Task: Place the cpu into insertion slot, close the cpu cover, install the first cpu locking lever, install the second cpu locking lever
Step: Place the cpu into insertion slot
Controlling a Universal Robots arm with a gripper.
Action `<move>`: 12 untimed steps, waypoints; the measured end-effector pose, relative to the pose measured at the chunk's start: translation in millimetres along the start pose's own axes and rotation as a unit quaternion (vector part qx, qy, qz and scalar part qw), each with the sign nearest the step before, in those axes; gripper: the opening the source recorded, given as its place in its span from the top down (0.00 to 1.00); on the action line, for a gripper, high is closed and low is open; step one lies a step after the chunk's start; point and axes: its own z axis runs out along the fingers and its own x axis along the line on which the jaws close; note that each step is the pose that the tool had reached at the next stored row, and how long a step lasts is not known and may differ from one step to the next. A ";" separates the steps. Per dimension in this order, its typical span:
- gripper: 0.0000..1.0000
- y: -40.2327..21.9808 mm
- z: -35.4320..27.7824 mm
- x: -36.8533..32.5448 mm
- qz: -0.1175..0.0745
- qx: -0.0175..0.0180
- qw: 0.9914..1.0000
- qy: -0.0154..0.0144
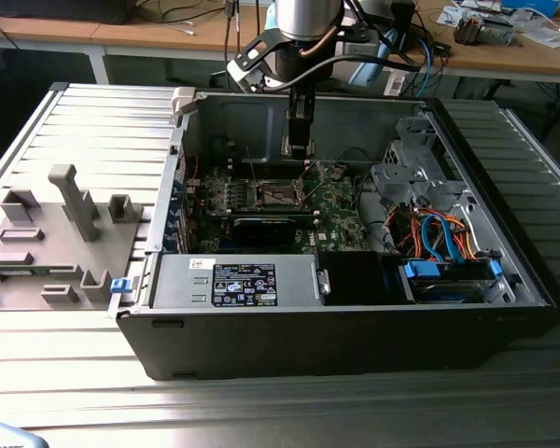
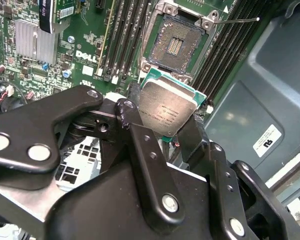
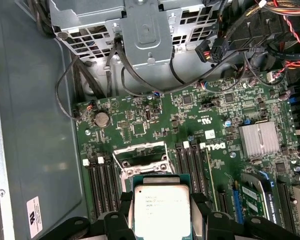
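Observation:
Inside the open computer case, my gripper (image 1: 300, 142) hangs over the green motherboard (image 1: 341, 201). It is shut on the cpu (image 2: 167, 107), a flat square chip with a dull silver top, held by two opposite edges between black fingers (image 2: 128, 108). The cpu (image 3: 161, 210) hovers a short way above the board, tilted, beside the insertion slot (image 2: 175, 46). That slot (image 1: 275, 194) lies open, dark, with a silvery rim. The cpu cover (image 3: 140, 152) stands raised at the slot's side toward the drive cage. A thin wire locking lever (image 2: 240, 21) sticks out, unlatched.
Long black memory slots (image 2: 122, 30) flank the socket on both sides. A finned heatsink (image 3: 260, 140), a metal drive cage (image 3: 140, 30) and bundled cables (image 1: 439, 233) crowd the case. A power supply (image 1: 243, 280) lies near the front wall. A grey fixture (image 1: 65, 233) sits outside on the exterior view's left.

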 end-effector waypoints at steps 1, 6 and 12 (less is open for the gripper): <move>0.45 0.0 0.0 0.0 0.001 0.000 1.000 0.000; 0.45 0.0 0.2 0.0 0.007 0.000 1.000 -0.001; 0.45 0.0 0.3 0.0 0.013 0.000 1.000 -0.001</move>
